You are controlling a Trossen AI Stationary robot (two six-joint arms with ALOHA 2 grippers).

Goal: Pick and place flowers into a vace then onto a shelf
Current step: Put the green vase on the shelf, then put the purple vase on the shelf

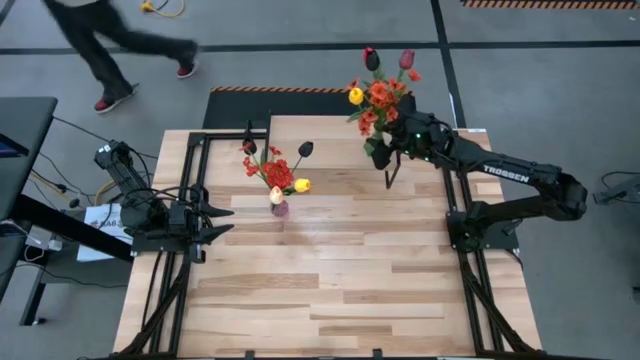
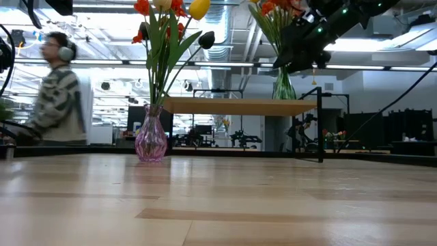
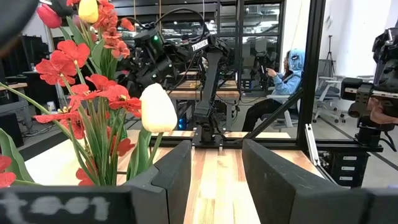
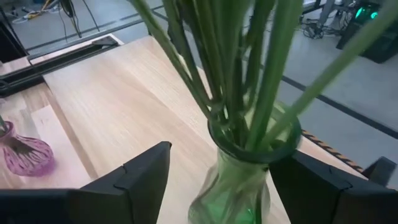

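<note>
So the right gripper (image 4: 214,180) has its fingers spread wide on either side of a green glass vase (image 4: 239,180), and neither pad looks to be pressing the glass. That vase stands on the shelf (image 2: 239,106) at the far end of the table (image 1: 330,290), and the low view shows its base sitting on the light-wood board. It's stuffed with flowers (image 1: 380,92) — red, yellow and dark tulip heads plus orange sprays — so the green stems (image 4: 236,68) fill the upper middle of the right wrist view and hide whatever is behind them.

The left gripper (image 3: 214,171) waits high at the table's left edge, fingers apart with nothing between them. A second bunch (image 3: 93,93) crowds one side of its wrist view. That bunch sits in a pink vase (image 2: 151,140) on the tabletop, well apart from the shelf.

Beyond the table, a person in headphones (image 2: 58,89) stands at the low view's left edge, and the high view catches someone's legs (image 1: 120,50) on the floor.
</note>
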